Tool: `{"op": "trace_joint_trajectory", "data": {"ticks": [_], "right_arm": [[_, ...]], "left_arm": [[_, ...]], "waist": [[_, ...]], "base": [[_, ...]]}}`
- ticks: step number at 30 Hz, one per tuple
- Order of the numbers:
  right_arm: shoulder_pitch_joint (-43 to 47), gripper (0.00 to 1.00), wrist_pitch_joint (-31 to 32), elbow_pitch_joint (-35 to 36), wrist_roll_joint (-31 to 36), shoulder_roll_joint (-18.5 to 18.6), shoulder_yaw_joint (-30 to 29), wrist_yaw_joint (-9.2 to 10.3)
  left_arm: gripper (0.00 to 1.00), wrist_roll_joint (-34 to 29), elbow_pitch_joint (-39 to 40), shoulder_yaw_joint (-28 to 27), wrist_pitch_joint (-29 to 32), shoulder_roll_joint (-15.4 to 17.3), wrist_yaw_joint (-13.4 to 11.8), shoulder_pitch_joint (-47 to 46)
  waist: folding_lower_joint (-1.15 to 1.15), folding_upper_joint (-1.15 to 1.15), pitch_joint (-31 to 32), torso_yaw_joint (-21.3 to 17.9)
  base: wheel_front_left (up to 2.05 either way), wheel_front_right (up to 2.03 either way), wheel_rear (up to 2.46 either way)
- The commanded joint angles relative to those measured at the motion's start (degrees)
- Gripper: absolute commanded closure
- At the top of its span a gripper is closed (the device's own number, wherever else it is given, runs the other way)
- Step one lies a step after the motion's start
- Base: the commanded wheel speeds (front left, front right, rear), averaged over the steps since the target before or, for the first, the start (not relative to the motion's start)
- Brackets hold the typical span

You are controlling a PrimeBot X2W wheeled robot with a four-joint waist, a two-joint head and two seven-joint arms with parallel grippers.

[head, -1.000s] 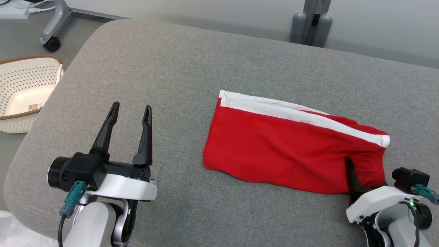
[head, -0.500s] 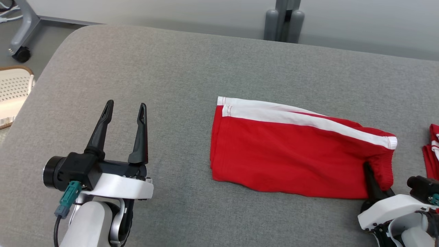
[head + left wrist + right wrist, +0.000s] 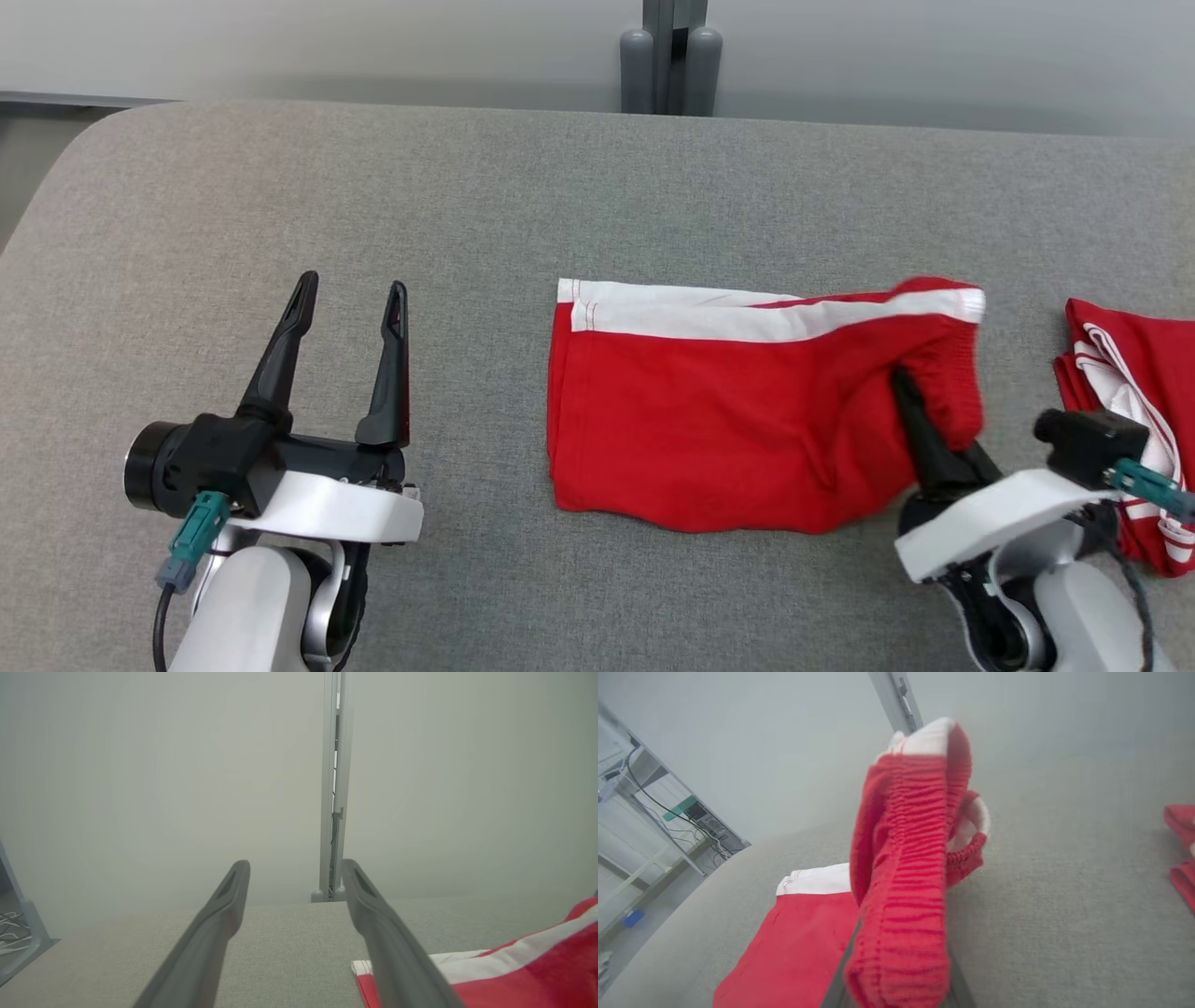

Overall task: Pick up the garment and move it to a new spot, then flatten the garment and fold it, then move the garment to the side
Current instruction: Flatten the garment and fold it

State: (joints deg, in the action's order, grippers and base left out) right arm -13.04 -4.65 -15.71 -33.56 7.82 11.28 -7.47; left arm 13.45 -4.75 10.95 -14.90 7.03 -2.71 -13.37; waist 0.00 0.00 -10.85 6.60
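**Red shorts (image 3: 709, 420), folded, lie right of centre on the grey cushion (image 3: 467, 187); the right claw (image 3: 904, 387) is pinched shut on the waistband (image 3: 906, 858) end.**

Light, limp cotton w/ a stretchy ribbed waistband. Prob. sags, drags & comes unfolded if pulled fast. The thick bunched waistband looks like the best grip pt. That end is raised off the cushion, the rest lies flat, white stripe twd the far edge. Left claw (image 3: 353, 282) is wide open, holds nothing, hovers over the near-left part, well apart from the shorts. Another red-and-white garment (image 3: 1134, 373) lies at the right edge, near the right claw, and could crowd or snag a move that way. Grey post (image 3: 665, 56) behind the far edge is no obstacle.
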Motion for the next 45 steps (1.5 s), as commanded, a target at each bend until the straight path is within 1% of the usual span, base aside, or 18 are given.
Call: {"op": "trace_joint_trajectory", "data": {"ticks": [1, 4, 7, 9, 14, 18, 19, 20, 25, 28, 29, 30, 33, 34, 37, 40, 43, 45], "right_arm": [[-1.0, 1.0, 0.5, 1.1, 0.7, -0.3, 0.6, -0.05], [-2.8, 1.0, 2.7, 4.0, 1.7, -1.9, 4.0, -0.06], [-5.3, 1.0, 3.8, 3.6, 2.9, -3.2, 7.5, -0.05], [-7.3, 1.0, 3.8, 1.6, 3.5, -3.7, 9.2, -0.05], [-11.9, 1.0, 2.7, -7.0, 4.8, -4.6, 12.5, -0.06], [-15.0, 1.0, 1.6, -13.8, 3.3, -4.7, 15.6, -0.05], [-15.6, 0.6, 1.5, -15.2, 2.5, -4.7, 16.5, -0.05], [-16.3, 0.0, 1.1, -16.6, 2.4, -4.8, 17.6, -0.06], [-19.0, 0.0, -1.4, -20.5, -1.8, -4.7, 23.5, -0.05], [-20.4, 0.0, -3.0, -20.8, -3.9, -4.8, 27.5, -0.05], [-20.4, 0.0, -3.0, -20.8, -3.9, -4.8, 27.5, -0.05], [-20.6, 0.0, -3.3, -20.7, -4.3, -4.8, 29.0, -0.05], [-21.9, 0.0, -3.9, -21.3, -3.1, -4.7, 33.7, -0.05], [-22.5, 0.0, -4.1, -22.0, -1.5, -4.7, 34.8, -0.05], [-22.5, 0.0, -5.3, -22.0, -0.1, -4.8, 37.7, -0.05], [-22.3, 0.0, -7.1, -21.5, 1.0, -4.7, 38.6, -0.05], [-21.5, 0.0, -8.9, -19.9, 1.1, -4.7, 37.1, -0.05], [-20.7, 0.0, -9.7, -18.5, 1.2, -4.7, 35.0, -0.05]], "left_arm": [[0.0, -0.3, -0.2, -0.1, -0.2, 0.3, 0.2, -0.7], [0.0, -0.5, -0.4, 0.2, -0.2, 0.0, 0.7, -1.0], [0.0, -0.7, -0.7, 0.5, -0.2, -0.4, 1.0, -1.1], [0.0, -0.7, -0.9, 0.8, -0.2, -0.7, 1.2, -1.3], [0.0, -0.8, -1.4, 1.4, -0.2, -1.4, 1.5, -1.5], [0.0, -0.8, -1.5, 1.7, -0.2, -1.8, 1.6, -1.9], [0.0, -0.9, -1.5, 1.8, -0.2, -2.0, 1.7, -2.0], [0.0, -0.9, -1.5, 1.9, -0.2, -2.1, 1.7, -2.1], [0.0, -1.4, -1.7, 2.4, -0.2, -2.4, 2.1, -2.5], [0.0, -1.5, -1.7, 2.3, -0.2, -2.6, 2.1, -2.7], [0.0, -1.5, -1.7, 2.3, -0.2, -2.6, 2.1, -2.7], [0.0, -1.6, -1.7, 2.2, -0.2, -2.7, 2.1, -2.7], [0.0, -1.7, -1.8, 2.1, -0.2, -2.8, 2.1, -2.7], [0.0, -1.7, -1.9, 2.0, -0.2, -2.9, 2.0, -2.7], [0.0, -1.8, -2.1, 1.9, -0.2, -3.1, 2.1, -3.0], [0.0, -1.8, -2.2, 1.7, -0.2, -3.1, 2.2, -2.9], [0.0, -1.9, -2.1, 1.2, -0.2, -3.1, 2.0, -2.5], [0.0, -2.0, -2.0, 0.9, -0.2, -3.1, 1.9, -2.1]], "waist": [[0.0, 0.0, 0.0, 0.1], [0.0, 0.0, 0.1, 0.7], [0.0, 0.0, 0.0, 2.0], [0.0, 0.0, -0.2, 3.1], [0.0, 0.0, -1.2, 5.8], [0.0, 0.0, -2.3, 7.2], [0.0, 0.0, -2.6, 7.4], [0.0, 0.0, -2.8, 7.6], [0.0, 0.0, -3.9, 7.8], [0.0, 0.0, -4.5, 7.5], [0.0, 0.0, -4.5, 7.5], [0.0, 0.0, -4.6, 7.3], [0.0, 0.0, -4.8, 6.7], [0.0, 0.0, -4.8, 6.5], [0.0, 0.0, -4.7, 6.1], [0.0, 0.0, -4.4, 5.7], [0.0, 0.0, -4.0, 5.2], [0.0, 0.0, -3.7, 4.8]], "base": [[0.0, 0.0, 0.0], [0.0, 0.0, 0.0], [0.0, 0.0, 0.0], [0.0, 0.0, 0.0], [0.0, 0.0, 0.0], [0.0, 0.0, 0.0], [0.0, 0.0, 0.0], [0.0, 0.0, 0.0], [0.0, 0.0, 0.0], [0.0, 0.0, 0.0], [0.0, 0.0, 0.0], [0.0, 0.0, 0.0], [0.0, 0.0, 0.0], [0.0, 0.0, 0.0], [0.0, 0.0, 0.0], [0.0, 0.0, 0.0], [0.0, 0.0, 0.0], [0.0, 0.0, 0.0]]}}
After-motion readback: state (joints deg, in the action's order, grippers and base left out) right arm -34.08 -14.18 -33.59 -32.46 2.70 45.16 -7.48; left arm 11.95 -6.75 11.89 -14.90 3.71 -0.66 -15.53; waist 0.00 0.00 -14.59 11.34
